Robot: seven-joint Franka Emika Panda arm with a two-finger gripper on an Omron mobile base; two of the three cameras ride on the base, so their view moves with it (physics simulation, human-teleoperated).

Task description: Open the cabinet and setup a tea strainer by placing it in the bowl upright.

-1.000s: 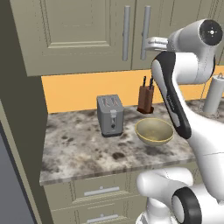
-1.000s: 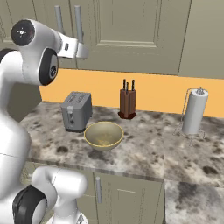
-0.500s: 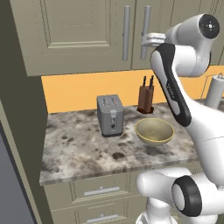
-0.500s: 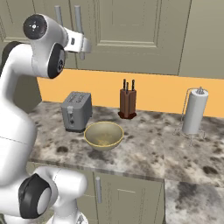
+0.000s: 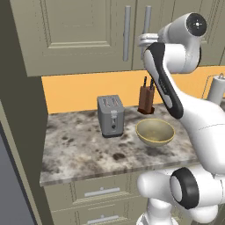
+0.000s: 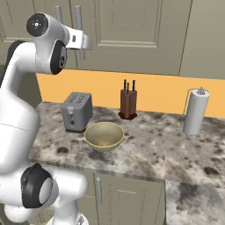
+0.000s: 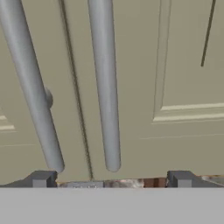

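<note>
I have the gripper [image 7: 111, 177] raised to the cabinet [image 5: 83, 35], fingers spread wide and holding nothing. In the hand view two grey handles run upright, one each side of the door seam. The right handle [image 7: 106, 83] stands just above the gap between my fingertips, its long axis crossing the line between them, its lower end nearest me. The left handle [image 7: 30, 83] leans off toward the left finger. I judge the next move is a short push forward and up so the fingers straddle the right handle.

Both doors are shut, so the strainer, presumably behind them, is out of sight. The bowl [image 5: 154, 131] sits empty on the counter [image 5: 74, 154] well below the hand, with the toaster [image 5: 110, 115] on one side and the knife block [image 5: 146, 99] behind it.
</note>
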